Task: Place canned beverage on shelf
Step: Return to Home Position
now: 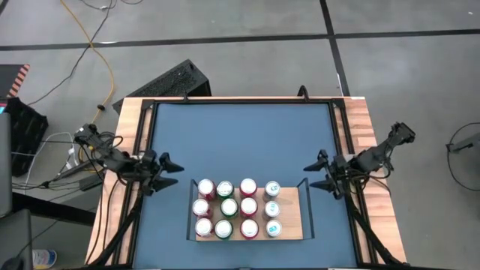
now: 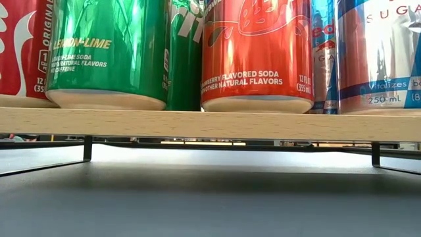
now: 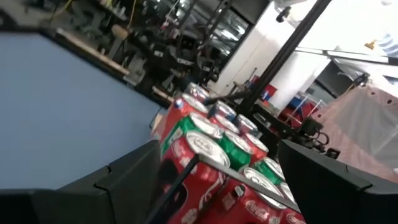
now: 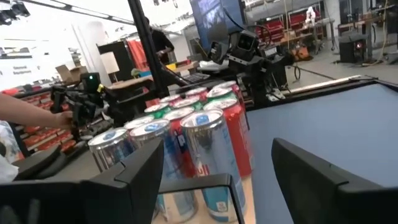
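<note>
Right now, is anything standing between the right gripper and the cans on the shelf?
Nothing loose. The right gripper, open, is off the right end of the shelf; only its black end rail and bare board separate it from the blue cans.

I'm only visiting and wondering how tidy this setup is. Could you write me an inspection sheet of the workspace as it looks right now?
Surface: blue tabletop with wooden edge strips, carrying the shelf near its front edge.
Job's things: flat light-wood shelf with black metal rails; twelve upright soda cans in four columns: red cans, green cans, more red cans, blue-and-silver cans.
Clutter: nothing seen on the table.
Grippers: left gripper and right gripper, both open and empty, either side of the shelf, apart from the cans.
Cables: yellow cable on the floor; dark cables beside the left arm.
Surroundings: grey floor; a person's arm in the right wrist view.
</note>
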Robot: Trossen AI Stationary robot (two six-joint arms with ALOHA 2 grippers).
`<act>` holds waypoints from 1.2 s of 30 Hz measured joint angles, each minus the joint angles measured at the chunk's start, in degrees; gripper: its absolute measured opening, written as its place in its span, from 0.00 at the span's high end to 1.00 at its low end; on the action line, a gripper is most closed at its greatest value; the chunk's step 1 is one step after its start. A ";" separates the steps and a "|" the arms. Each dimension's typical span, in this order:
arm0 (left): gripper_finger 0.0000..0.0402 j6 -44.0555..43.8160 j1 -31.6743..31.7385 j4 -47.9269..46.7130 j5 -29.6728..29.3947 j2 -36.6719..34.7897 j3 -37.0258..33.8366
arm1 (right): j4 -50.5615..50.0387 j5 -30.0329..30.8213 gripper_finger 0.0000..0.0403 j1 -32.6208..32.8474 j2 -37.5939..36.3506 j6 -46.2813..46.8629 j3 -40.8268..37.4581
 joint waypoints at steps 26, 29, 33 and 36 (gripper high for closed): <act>0.23 -10.18 0.00 -7.10 0.06 0.26 -0.16 | -2.94 -0.11 0.30 0.00 0.00 1.97 0.02; 0.23 -9.11 0.00 -7.10 0.06 0.26 -0.16 | -2.94 -0.10 0.30 0.00 0.00 1.97 0.02; 0.23 -8.95 0.00 -7.10 0.08 0.26 -0.18 | -2.96 -0.12 0.30 0.00 0.00 1.97 0.00; 0.23 -8.95 -0.01 -7.10 0.08 0.26 -0.18 | -2.98 -0.12 0.30 0.00 0.00 1.97 0.00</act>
